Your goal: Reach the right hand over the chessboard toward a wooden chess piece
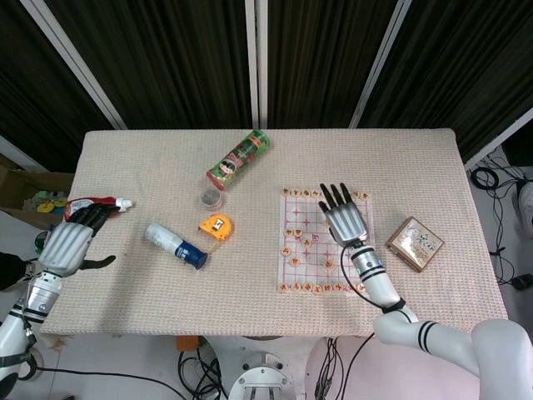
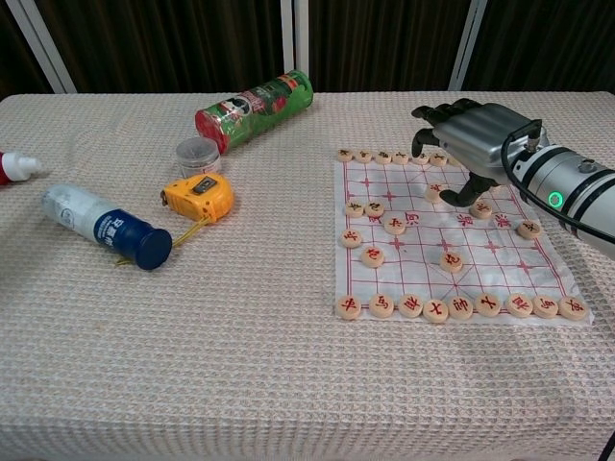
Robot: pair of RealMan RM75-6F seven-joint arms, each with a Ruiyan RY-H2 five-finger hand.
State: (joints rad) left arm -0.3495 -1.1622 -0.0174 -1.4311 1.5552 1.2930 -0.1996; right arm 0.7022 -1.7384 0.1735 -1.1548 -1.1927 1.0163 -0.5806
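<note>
We see the right hand (image 2: 471,139) hovering palm-down over the far right part of the chessboard (image 2: 423,240), which lies toward the tabletop's right edge, fingers apart and grasping nothing, pointing toward the far edge above a wooden chess piece (image 2: 434,194). Only the head view shows the left hand (image 1: 68,242), released at the tabletop's left edge. The chest view hides board squares beneath the right hand.

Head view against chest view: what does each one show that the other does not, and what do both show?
Only the head view shows the left hand at the table's left edge and the square patterned box right of the chessboard. Only the chest view shows the right hand's curled fingers from the side. Both show the right hand over the paper chessboard, the orange tape measure and green snack can.
</note>
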